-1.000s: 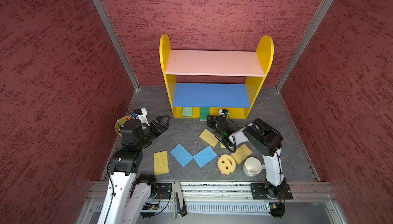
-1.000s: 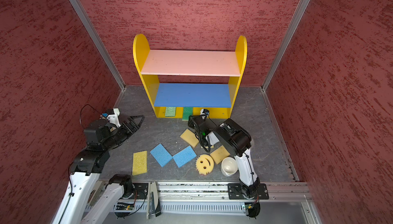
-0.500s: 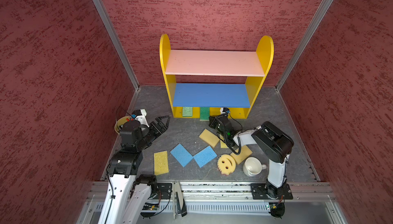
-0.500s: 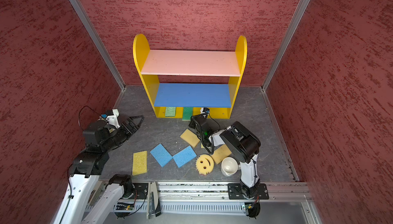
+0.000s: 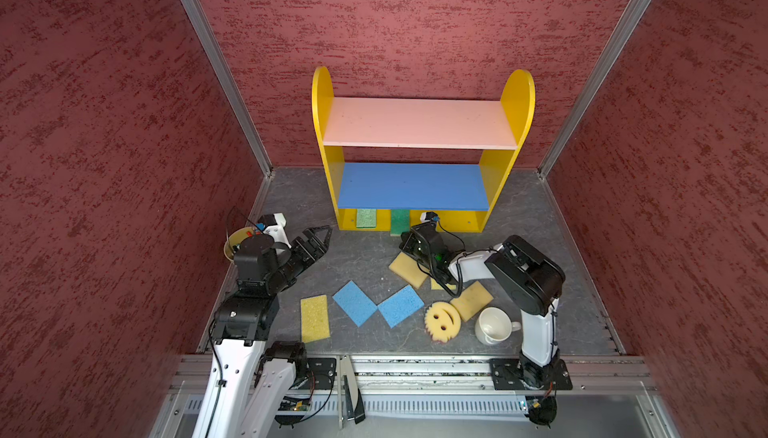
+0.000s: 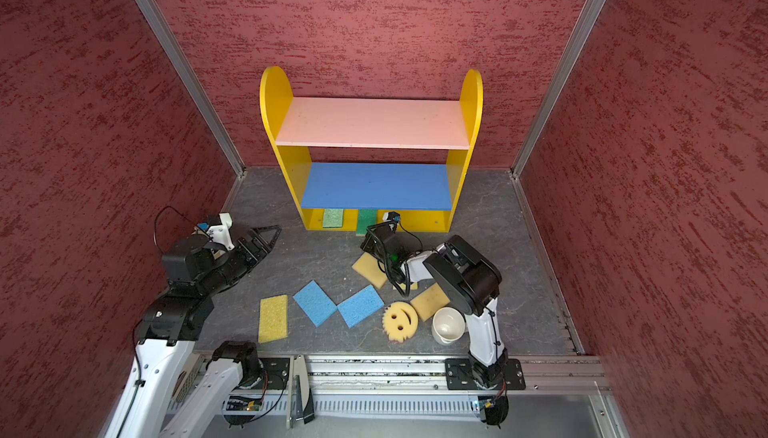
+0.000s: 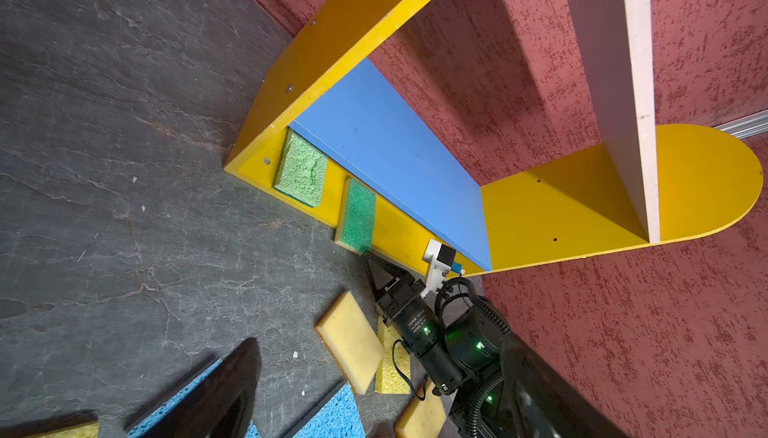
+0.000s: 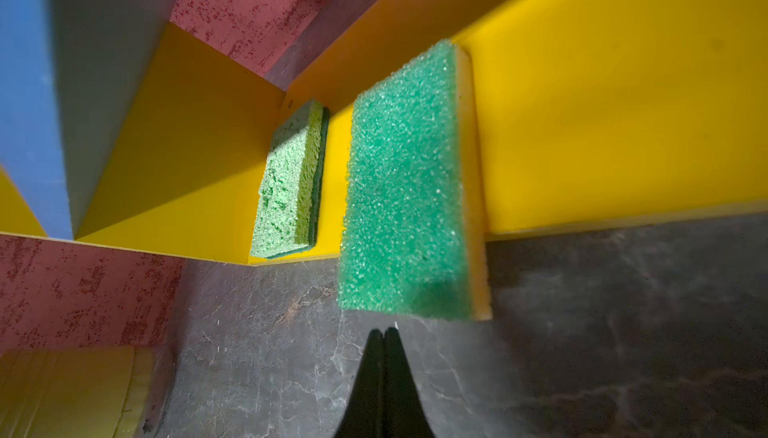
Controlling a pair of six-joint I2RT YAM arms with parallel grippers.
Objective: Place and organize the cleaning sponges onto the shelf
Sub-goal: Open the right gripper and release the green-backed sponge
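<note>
shelf (image 5: 517, 99): against the back wall; pink board on top, blue board in the middle, yellow base at the bottom; both upper boards bare.
light green sponge (image 5: 365, 218): flat on the yellow base, near the left side panel; seen in both top views and both wrist views (image 8: 289, 182).
dark green sponge (image 5: 400, 220): green face up, yellow layer underneath (image 8: 403, 215); far part on the base, near end sticking out past the front edge over the floor (image 5: 361, 257); just beside the light green sponge, not touching it.
right gripper (image 8: 383, 334): fingers pressed together, holding nothing; tips aimed at the near end of the dark green sponge and just short of it; contact not clear.
left gripper (image 5: 322, 240): fingers spread apart, empty; on the left side, pointing toward the shelf, well apart from every sponge.
tan sponges (image 5: 409, 269) (image 5: 471, 301): flat on the floor, one on each side of the right arm's wrist.
small yellow sponge (image 5: 438, 284): between the tan sponges, mostly hidden under the right arm.
blue sponges (image 5: 355, 303) (image 5: 401, 305): side by side on the floor, corners meeting.
yellow sponge (image 5: 314, 317): on the floor, left of the blue sponges, near the front edge.
smiley sponge (image 5: 442, 321): round, face up, between the blue sponges and the mug (image 5: 494, 326).
yellow cup (image 5: 228, 249): behind the left arm, by the left wall, mostly hidden.
</note>
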